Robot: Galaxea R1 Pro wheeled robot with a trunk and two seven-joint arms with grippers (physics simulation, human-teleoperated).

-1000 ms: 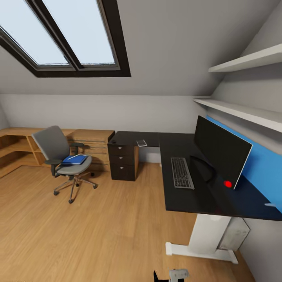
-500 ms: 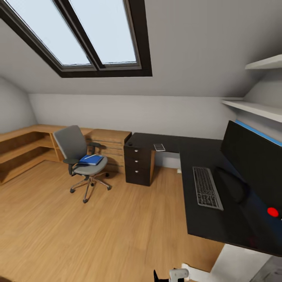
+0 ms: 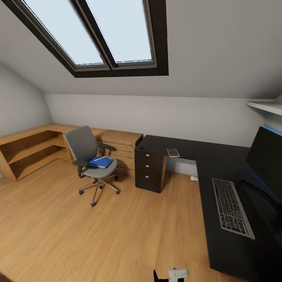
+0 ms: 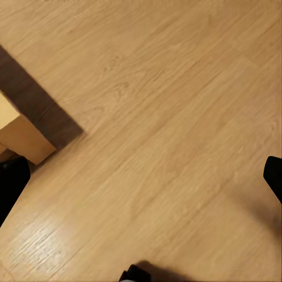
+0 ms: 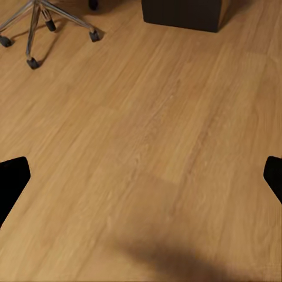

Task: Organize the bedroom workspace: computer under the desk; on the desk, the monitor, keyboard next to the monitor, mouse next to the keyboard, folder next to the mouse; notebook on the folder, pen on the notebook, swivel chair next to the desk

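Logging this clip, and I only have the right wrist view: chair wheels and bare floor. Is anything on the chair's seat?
Observer: Yes. In the head view a blue folder lies on the seat of the swivel chair.
Operator: Anything on top of the folder?
Observer: A thin white pen lies across it.
Operator: What is on the desk?
Observer: The keyboard lies flat on the desk, in front of the monitor.
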